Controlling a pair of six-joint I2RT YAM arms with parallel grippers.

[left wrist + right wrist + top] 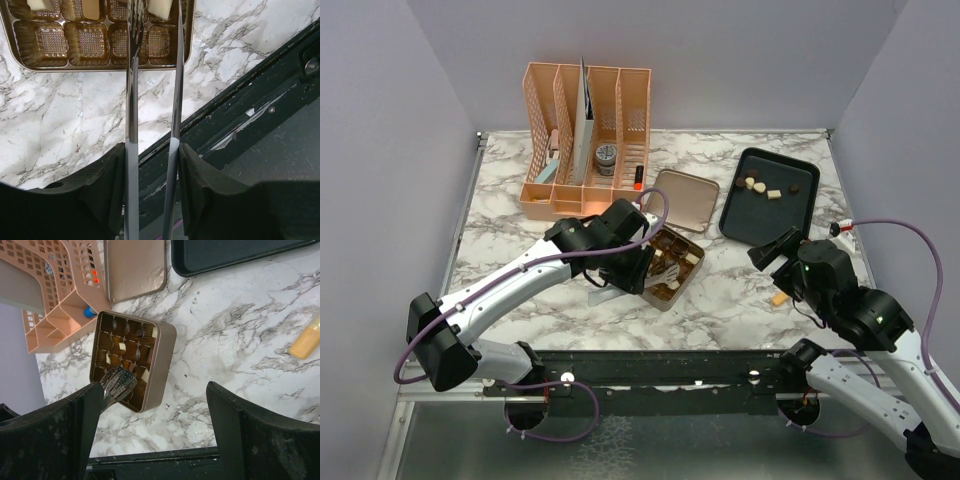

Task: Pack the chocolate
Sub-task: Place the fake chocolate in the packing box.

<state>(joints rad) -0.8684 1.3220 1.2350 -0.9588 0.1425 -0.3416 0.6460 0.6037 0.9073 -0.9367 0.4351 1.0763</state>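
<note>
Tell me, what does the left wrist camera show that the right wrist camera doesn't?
Only the left wrist camera: the left end effector holding the handles of the clear tongs. Only the right wrist camera: the open, empty right end effector, a loose lid, the pink organiser, a black tray and a small orange thing on the marble table. Both: the gold tin with cream chocolate pieces in it, the tongs' tips over it, and the table.

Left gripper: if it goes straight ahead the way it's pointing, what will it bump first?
The left gripper holds tongs; their tips would likely meet the gold tin first, though their height above it is unclear.
</note>
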